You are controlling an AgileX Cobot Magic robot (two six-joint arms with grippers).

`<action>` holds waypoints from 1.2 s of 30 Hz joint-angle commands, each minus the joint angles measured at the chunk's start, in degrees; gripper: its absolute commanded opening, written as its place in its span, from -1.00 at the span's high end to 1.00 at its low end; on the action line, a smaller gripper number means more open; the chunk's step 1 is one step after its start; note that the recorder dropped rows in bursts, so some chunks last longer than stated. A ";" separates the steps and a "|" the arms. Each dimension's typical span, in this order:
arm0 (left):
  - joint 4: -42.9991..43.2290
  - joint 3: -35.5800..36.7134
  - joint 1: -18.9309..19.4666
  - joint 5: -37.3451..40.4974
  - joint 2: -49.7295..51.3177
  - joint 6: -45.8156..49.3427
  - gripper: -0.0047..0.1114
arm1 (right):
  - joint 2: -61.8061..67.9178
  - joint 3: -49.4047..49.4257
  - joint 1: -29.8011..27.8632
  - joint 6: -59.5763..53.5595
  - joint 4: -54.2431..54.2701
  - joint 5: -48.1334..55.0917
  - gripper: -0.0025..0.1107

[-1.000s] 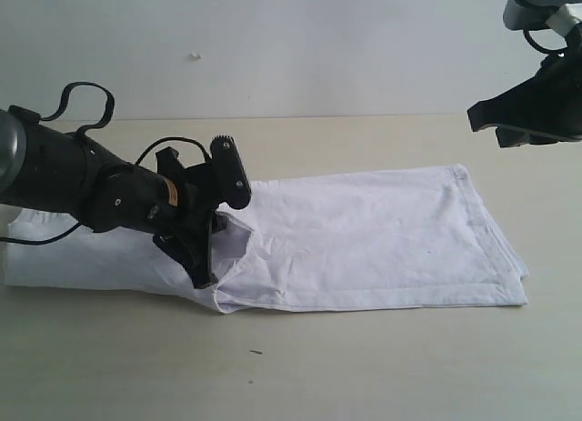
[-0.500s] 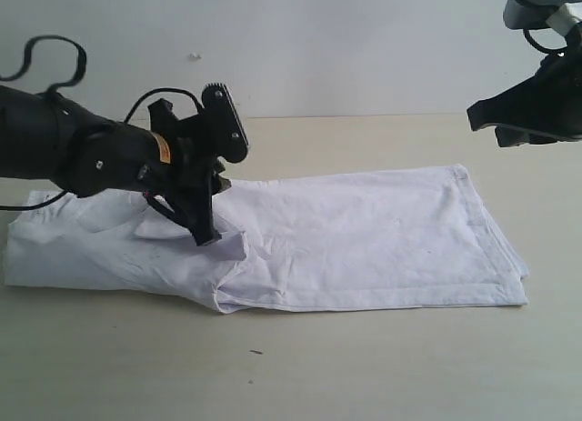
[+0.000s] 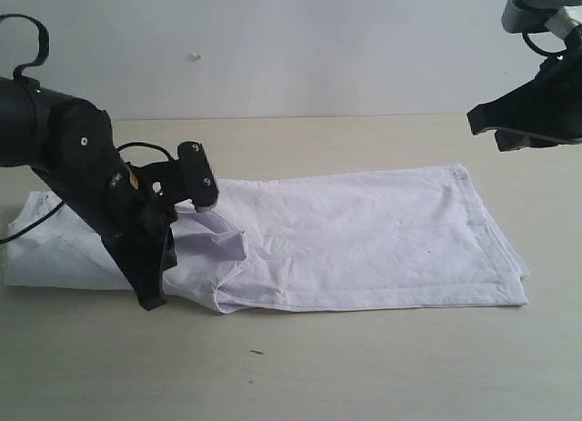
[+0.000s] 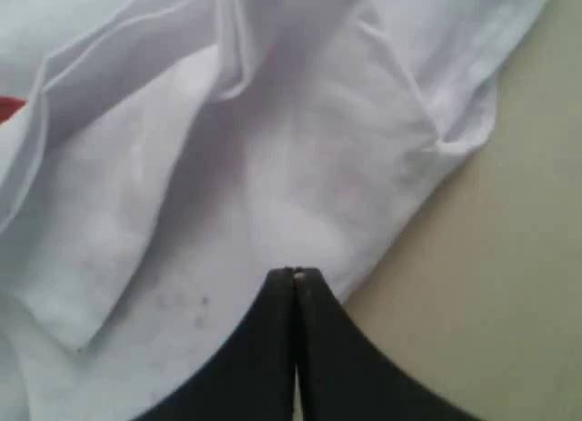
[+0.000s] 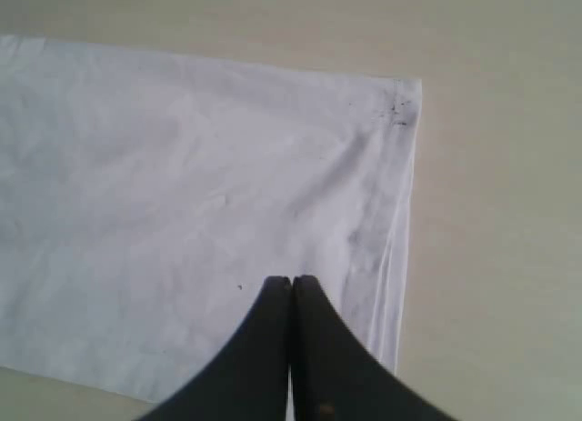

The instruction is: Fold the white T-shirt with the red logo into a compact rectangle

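Ext view: white T-shirt is lying flat on the desk as a long folded band, w/ its long axis running left-right across the view. The stitched hem end is pointing right and the bunched, rumpled end left. L hand is pointing down at the near edge of the rumpled end, its arm covering part of the cloth. R hand is hanging in the air above the far right corner, well clear of the shirt. No red is showing from here, and neither hand's finger gap is readable.

L wrist view: this is giving what the ext view isn't. L hand is clenched, fingers pressed together, no cloth seen pinched btwn them, tips sitting over the T-shirt right by its edge. Loose folds are overlapping here. A sliver of the red logo is peeking from under a fold, lettering hidden. Bare desk is running beside the edge.

R wrist view: R hand is also clenched and gripping nothing, hovering over the smooth end of the T-shirt. A squared corner w/ stacked edges and small dark specks is showing here only, w/ desk past it.
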 commanded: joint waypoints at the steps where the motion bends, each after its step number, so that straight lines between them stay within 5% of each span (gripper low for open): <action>1: -1.87 -0.02 0.64 -6.36 3.72 1.17 0.92 | -0.53 0.37 -0.27 -0.61 0.25 -0.47 0.96; 17: -0.71 -0.02 2.80 -44.20 10.11 1.99 0.92 | -0.53 0.37 -0.27 -0.61 0.39 -0.23 0.96; 20: -0.71 -0.15 2.80 -44.31 10.11 0.31 0.92 | -0.53 0.37 -0.27 -0.61 0.39 -0.59 0.96; 29: -0.89 -0.15 1.35 -26.82 4.32 -4.66 0.92 | -0.53 0.37 -0.27 -0.61 0.39 -0.59 0.96; 36: -2.23 -0.15 -9.13 -25.41 6.36 -2.20 0.92 | -0.53 0.37 -0.27 -0.61 0.52 -0.18 0.96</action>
